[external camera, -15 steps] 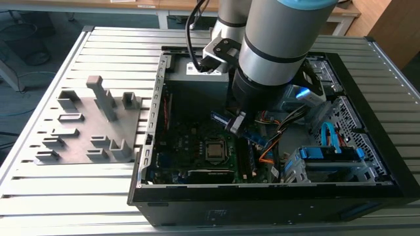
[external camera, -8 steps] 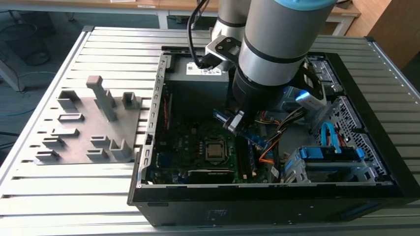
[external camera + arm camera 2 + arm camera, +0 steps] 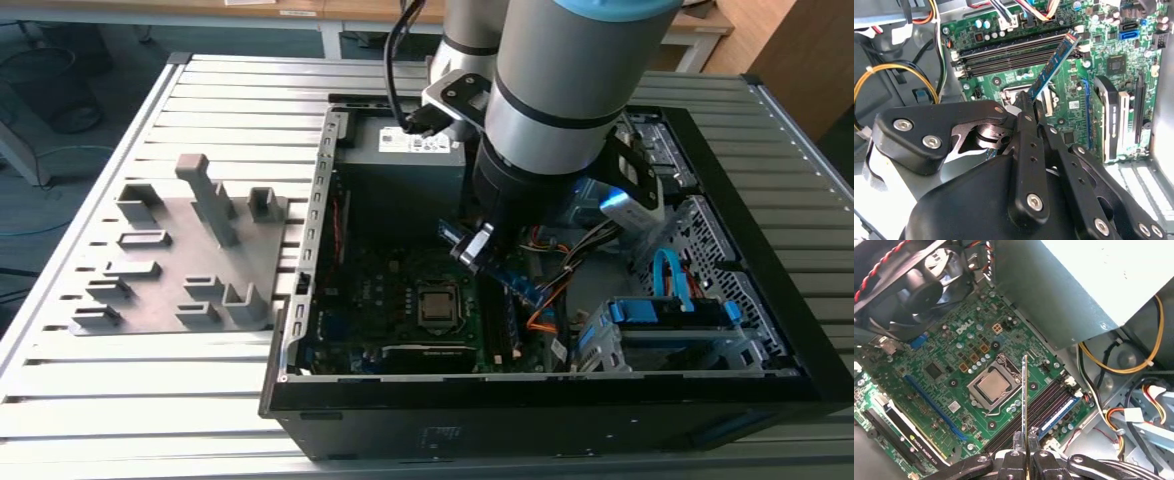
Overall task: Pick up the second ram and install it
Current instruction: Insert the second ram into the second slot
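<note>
Here, the claw is closed tight on the second ram, with the stick pinched partway along its length between its black fingers. The ram is held above the green motherboard, inside the open computer case.

In the second wrist view we see the stick's flat face, a dark greenish-blue board. Its long axis runs straight out from the fingertips, and one free end reaches over the row of memory slots.

In the first wrist view the ram appears edge-on as a thin line. It lies between the processor socket and the memory slots.

In the exterior view the ram slants downward below the arm. A grey fixture sits on the slatted table, well apart on the exterior view's left.

The gripped part is hidden between the fingers. We cannot tell whether a free end touches a slot. The arm covers much of the claw in the exterior view.
</note>
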### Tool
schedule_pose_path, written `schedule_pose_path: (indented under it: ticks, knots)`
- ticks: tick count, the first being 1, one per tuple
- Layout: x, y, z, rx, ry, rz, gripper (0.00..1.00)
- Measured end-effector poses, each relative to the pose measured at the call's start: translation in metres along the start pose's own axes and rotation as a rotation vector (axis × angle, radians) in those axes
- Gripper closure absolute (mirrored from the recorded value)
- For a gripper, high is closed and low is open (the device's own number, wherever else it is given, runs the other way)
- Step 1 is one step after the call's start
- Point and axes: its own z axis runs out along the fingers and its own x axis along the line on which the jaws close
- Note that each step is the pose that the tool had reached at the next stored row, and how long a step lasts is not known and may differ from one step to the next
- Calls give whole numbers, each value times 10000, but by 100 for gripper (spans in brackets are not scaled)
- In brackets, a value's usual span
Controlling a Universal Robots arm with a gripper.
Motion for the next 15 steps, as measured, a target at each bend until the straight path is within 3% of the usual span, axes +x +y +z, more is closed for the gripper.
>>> schedule_pose_path:
  ticks: [7,15]
  knots:
    - [0,0,1,54,-46,607,87]
    - [0,0,1,74,-61,823,87]
